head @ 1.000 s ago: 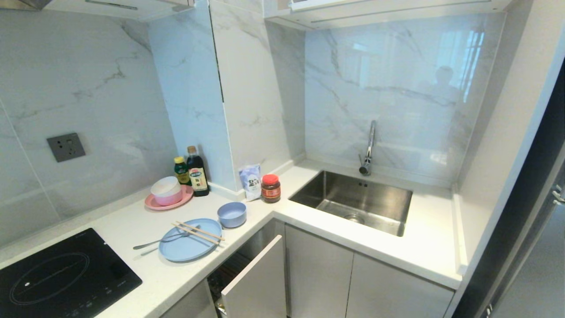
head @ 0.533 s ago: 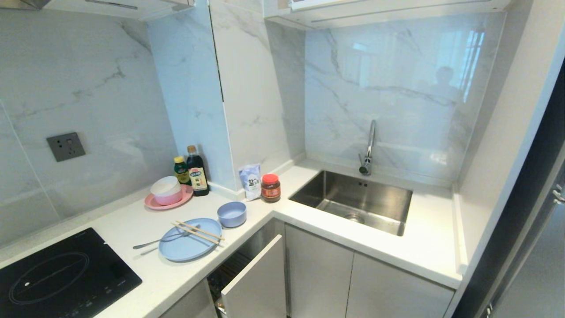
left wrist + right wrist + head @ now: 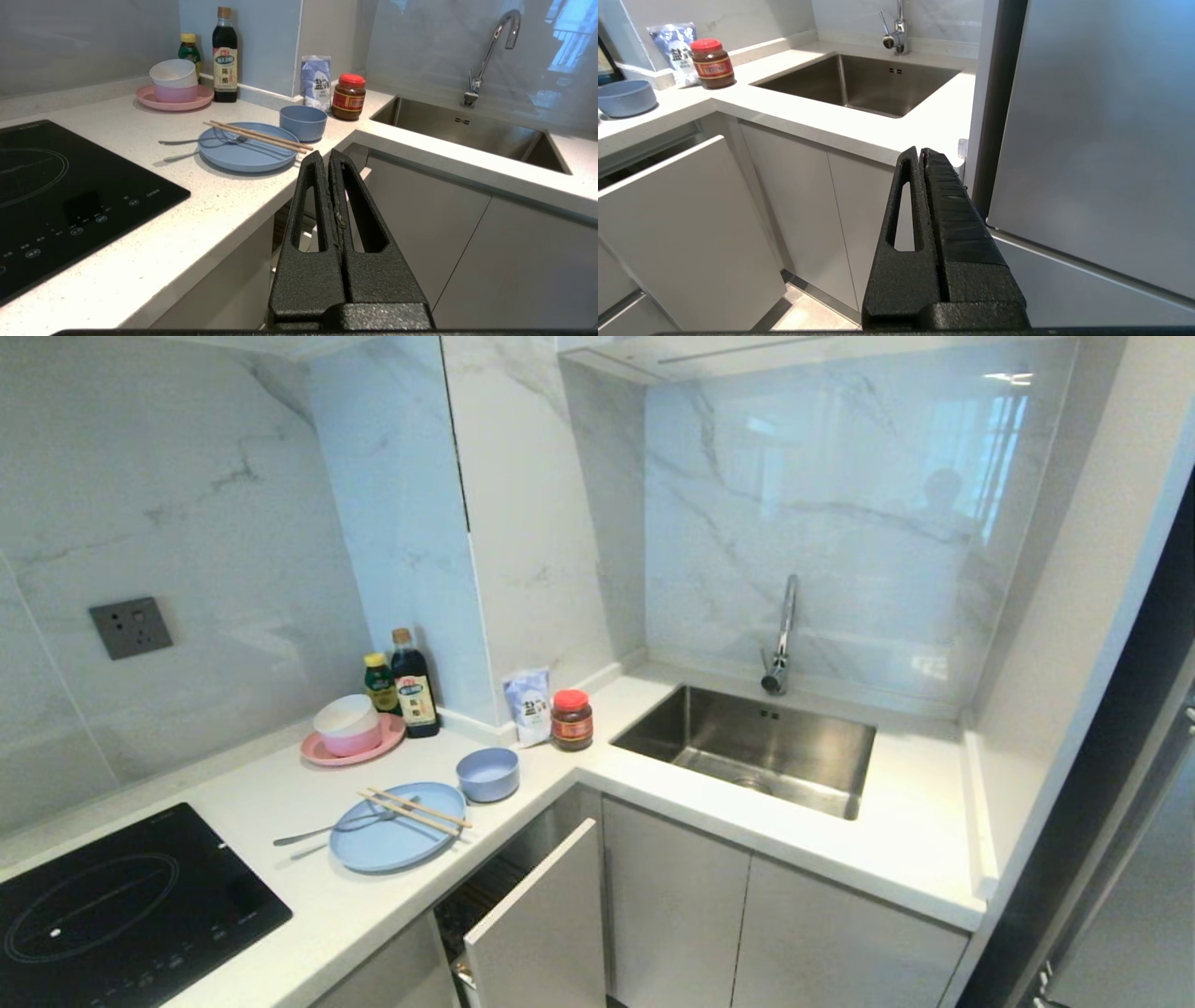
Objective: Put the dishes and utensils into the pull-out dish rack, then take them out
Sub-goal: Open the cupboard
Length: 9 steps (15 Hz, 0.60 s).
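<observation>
A kitchen corner with a white counter. Nothing has been loaded yet, by the look of it.

The left gripper (image 3: pixel 325 156) hangs in front of the cabinets, above counter height, its two black fingers pressed together and holding nothing. Just beyond its tips and a little lower, the pale blue plate (image 3: pixel 247 151) lies flat near the counter's edge. The wooden chopsticks (image 3: pixel 259 136) rest across the plate, and the silver fork (image 3: pixel 196 140) lies with its prongs on the plate and its handle trailing off onto the counter (image 3: pixel 224 205); laid this way, both utensils probably have to come off before the plate can be lifted. The small blue bowl (image 3: pixel 303 122) stands upright just beyond the plate, apart from it.

Directly below and ahead of that gripper, the narrow white front of the pull-out dish rack (image 3: pixel 546 915) stands partly drawn out from the cabinet run, leaving a dark gap in which little of the wire basket can be made out. It likely needs pulling further to be loaded.

The right gripper (image 3: pixel 922 156) is also closed and empty, parked before the cabinet doors under the sink (image 3: pixel 859 84), with a tall grey appliance door (image 3: pixel 1087 140) close beside it.
</observation>
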Motion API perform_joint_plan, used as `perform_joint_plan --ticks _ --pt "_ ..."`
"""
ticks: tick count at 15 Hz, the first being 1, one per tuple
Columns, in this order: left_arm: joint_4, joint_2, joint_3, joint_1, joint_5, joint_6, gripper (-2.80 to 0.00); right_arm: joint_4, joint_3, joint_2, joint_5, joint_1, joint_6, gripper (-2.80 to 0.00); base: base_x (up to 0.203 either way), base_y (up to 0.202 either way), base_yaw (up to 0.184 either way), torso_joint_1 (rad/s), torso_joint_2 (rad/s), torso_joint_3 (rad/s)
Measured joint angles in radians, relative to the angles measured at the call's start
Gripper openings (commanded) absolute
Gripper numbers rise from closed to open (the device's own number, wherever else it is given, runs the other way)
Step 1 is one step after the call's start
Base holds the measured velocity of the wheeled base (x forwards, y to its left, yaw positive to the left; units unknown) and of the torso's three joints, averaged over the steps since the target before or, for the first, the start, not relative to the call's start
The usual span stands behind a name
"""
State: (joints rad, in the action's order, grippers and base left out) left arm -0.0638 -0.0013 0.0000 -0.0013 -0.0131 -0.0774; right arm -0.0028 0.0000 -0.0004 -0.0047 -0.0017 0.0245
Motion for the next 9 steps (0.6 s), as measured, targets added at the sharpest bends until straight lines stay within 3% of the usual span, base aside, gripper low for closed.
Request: perform_joint_plan --ticks 9 --pt "0.0 0.0 0.0 0.0 0.0 0.0 -2.8 0.0 0.0 0.0 0.0 0.0 0.001 -2.8 0.0 0.0 0.0 -0.158 0.32 0.162"
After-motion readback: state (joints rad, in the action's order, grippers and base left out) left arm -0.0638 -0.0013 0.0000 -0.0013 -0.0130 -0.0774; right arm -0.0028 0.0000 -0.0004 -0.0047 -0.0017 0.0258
